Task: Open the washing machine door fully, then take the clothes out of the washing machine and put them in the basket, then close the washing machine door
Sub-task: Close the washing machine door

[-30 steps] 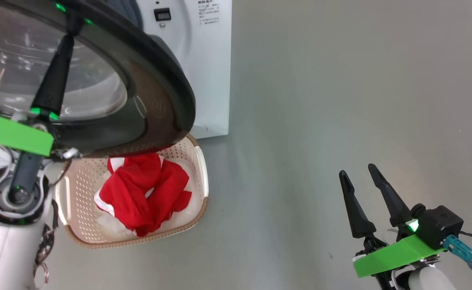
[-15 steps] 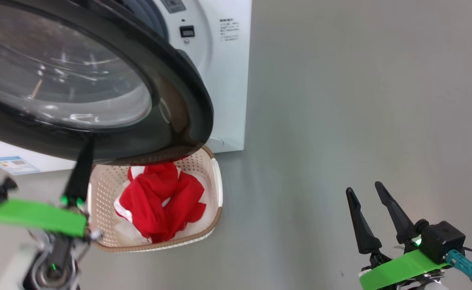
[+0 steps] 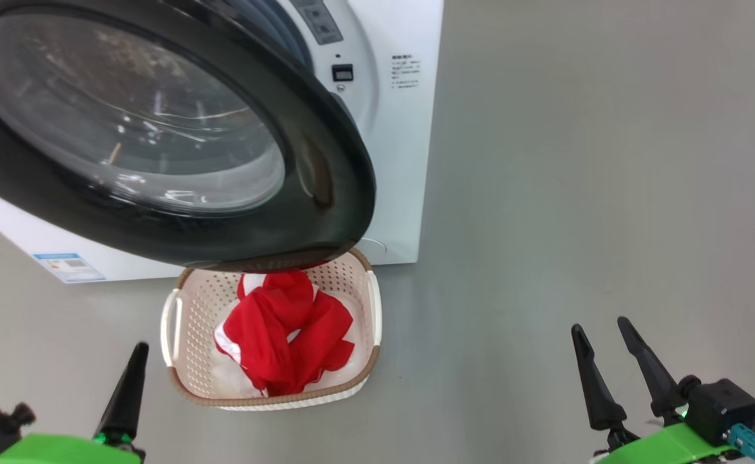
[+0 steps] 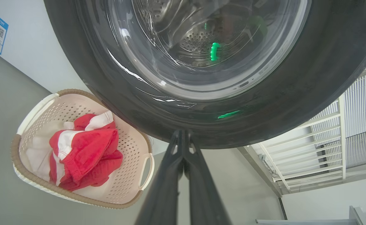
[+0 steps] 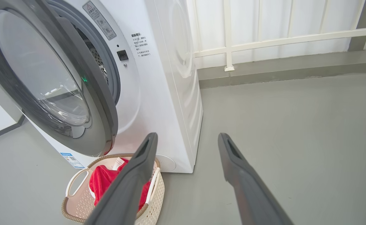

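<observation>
Down at 7 o'clock in the head view, the left hand (image 3: pixel 134 361) has its two dark fingers pressed flat together with nothing between them. In the left wrist view they run as one closed wedge up from the bottom edge, with their tips pointing at the lower rim of the washing machine door (image 3: pixel 329 193). The head view shows this hand well clear of that rim, over bare floor (image 3: pixel 577 193).

At 5 o'clock the right hand (image 3: pixel 600 325) holds its fingers spread in a narrow V, empty and touching nothing, pointing toward 12 o'clock.

From 9 to 12 o'clock the door stands part-way open from the washing machine (image 3: pixel 403 161). Its glossy black rim overhangs the far end of the basket (image 3: pixel 274 401). The basket sits on the floor near 6 o'clock, right against the machine's front. The clothes (image 3: pixel 281 341) lie heaped inside it, red with white patches, and stay below the brown rim.

Open grey floor spreads from 1 to 4 o'clock, and a strip of it separates each hand from the basket. In the right wrist view a white railing (image 5: pixel 264 40) lines the far edge.
</observation>
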Robot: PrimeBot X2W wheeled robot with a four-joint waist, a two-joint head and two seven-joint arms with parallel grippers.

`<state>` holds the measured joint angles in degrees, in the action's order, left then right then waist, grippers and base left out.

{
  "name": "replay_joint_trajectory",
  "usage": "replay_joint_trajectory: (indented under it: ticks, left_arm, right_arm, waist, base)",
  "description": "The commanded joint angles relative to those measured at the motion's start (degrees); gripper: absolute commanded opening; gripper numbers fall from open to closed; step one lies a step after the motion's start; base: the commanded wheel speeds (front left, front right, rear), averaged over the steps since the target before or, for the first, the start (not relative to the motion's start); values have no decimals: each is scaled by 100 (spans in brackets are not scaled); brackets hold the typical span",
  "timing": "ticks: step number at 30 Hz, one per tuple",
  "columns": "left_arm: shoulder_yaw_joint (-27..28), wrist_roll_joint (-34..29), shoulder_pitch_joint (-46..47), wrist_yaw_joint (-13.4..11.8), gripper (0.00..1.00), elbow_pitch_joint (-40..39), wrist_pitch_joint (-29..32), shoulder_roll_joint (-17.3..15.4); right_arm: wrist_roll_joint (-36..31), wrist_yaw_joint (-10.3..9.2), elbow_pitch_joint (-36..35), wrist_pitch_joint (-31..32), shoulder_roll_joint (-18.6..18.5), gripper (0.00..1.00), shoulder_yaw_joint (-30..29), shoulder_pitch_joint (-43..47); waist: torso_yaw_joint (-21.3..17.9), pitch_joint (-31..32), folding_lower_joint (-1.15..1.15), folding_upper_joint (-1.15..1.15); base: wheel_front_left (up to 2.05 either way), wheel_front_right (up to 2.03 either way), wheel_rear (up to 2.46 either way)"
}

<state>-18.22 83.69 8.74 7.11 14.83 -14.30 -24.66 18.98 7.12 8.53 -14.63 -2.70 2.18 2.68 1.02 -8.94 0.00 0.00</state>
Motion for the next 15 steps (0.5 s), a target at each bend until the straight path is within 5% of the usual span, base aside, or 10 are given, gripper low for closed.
replay_joint_trajectory:
  ticks: [1,6,15]
  left_arm:
    - [366,-197,-26,37,58,-92,-66,-215]
    - [598,-846,-245,37,100,-77,-68,-167]
    - [1013,-2318,-481,37,100,-111,-69,-53]
  right_arm:
    - [-98,36,-152,-37,-18,100,55,41]
    - [-120,36,-161,-37,-18,100,16,133]
    - [-126,36,-196,-37,-18,100,-70,217]
  waist:
    - [99,84,0,0]
    - [151,157,0,0]
    - [157,230,0,0]
  base:
    - [0,0,0]
    - [0,0,0]
    - [0,0,0]
